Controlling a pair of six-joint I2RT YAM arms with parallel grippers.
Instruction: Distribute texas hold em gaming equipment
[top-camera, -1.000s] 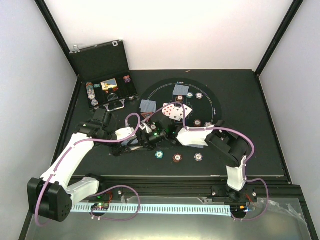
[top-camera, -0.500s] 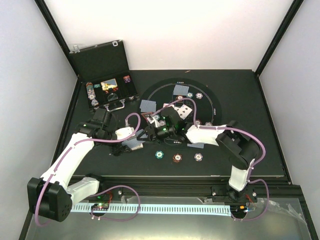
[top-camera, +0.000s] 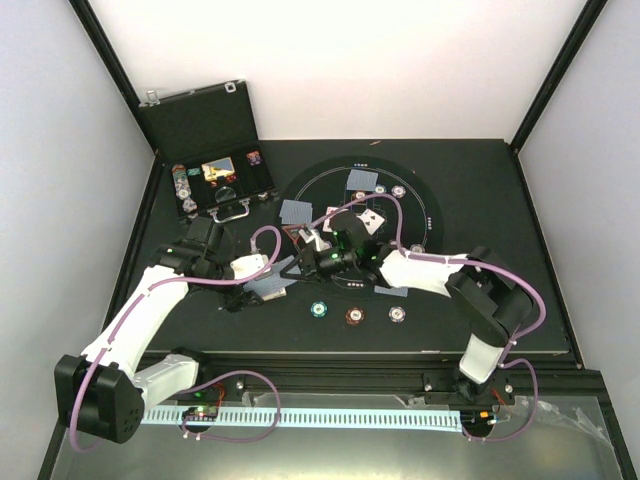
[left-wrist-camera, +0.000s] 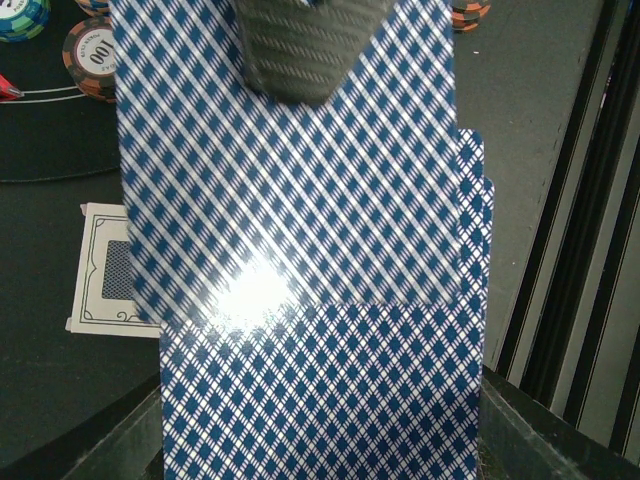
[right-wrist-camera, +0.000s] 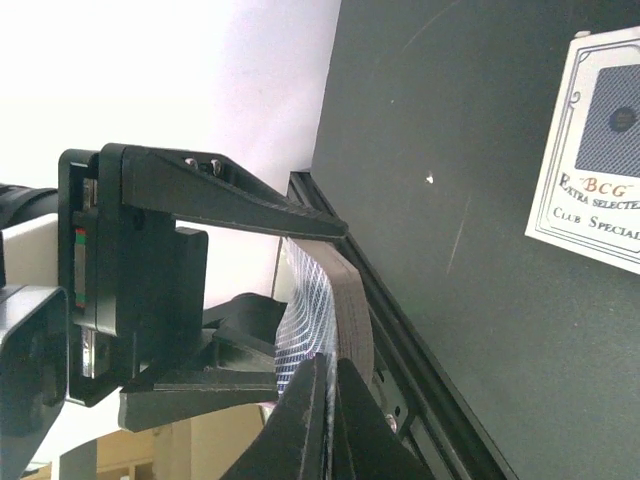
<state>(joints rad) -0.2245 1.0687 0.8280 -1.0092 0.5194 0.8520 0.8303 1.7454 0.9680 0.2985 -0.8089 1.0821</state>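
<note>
— What lies nearest the table's front edge?
— Three chips in a row: teal chip, brown chip, grey chip.
— And the jaws?
— Just beyond, left of centre, the left jaws are clamped on the deck of blue-patterned cards. The right jaws are pinched together on its top card, which sits offset from the rest.
— Farther back?
— Cards and more chips on the round mat. The open case is at the far left corner.

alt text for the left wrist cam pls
A deck of blue-checked cards fills the frame, its top card gripped at the upper edge by a grey ribbed finger. Behind, on the dark table, lie a white-bordered card and a few chips.
</note>
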